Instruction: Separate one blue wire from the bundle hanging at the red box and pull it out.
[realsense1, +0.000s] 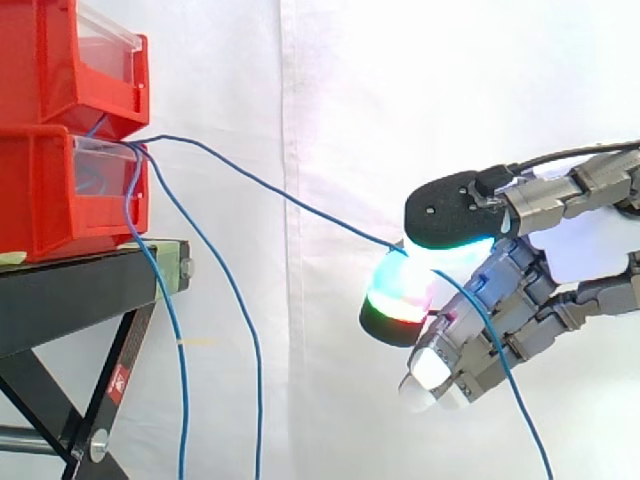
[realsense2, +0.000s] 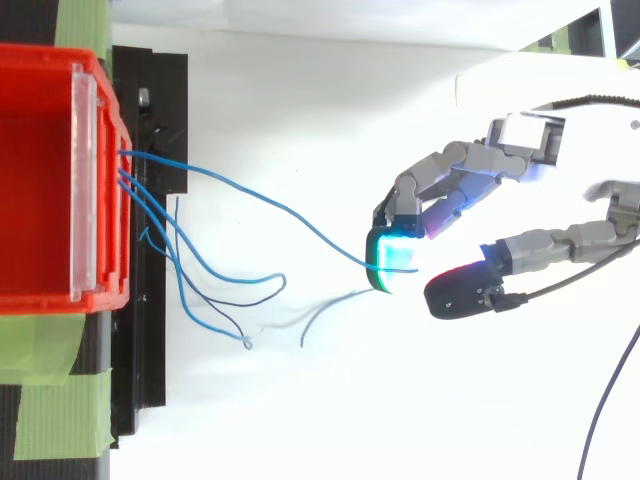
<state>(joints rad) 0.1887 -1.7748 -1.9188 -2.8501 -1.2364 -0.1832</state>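
Two red bins are stacked at the left on a black stand, and the blue wires come out of the front of the lower bin (realsense1: 40, 190), seen from above as one red bin (realsense2: 40, 180). One blue wire (realsense1: 290, 200) (realsense2: 280, 205) runs in a loose arc, apart from the others, across to my hand (realsense1: 500, 300) (realsense2: 440, 175). It passes between the thumb's black pad and a glowing fingertip (realsense1: 400, 295), where nothing pinches it yet. Its tail (realsense1: 510, 400) drops below the hand. The other blue wires (realsense1: 180, 350) (realsense2: 165, 235) hang slack beside the stand.
The upper red bin (realsense1: 50, 60) sits on the lower one. The black stand (realsense1: 80, 290) (realsense2: 150, 90) has crossed legs under its edge. Green tape (realsense2: 50, 400) lies at the bin's near corner. A white curtain hangs behind.
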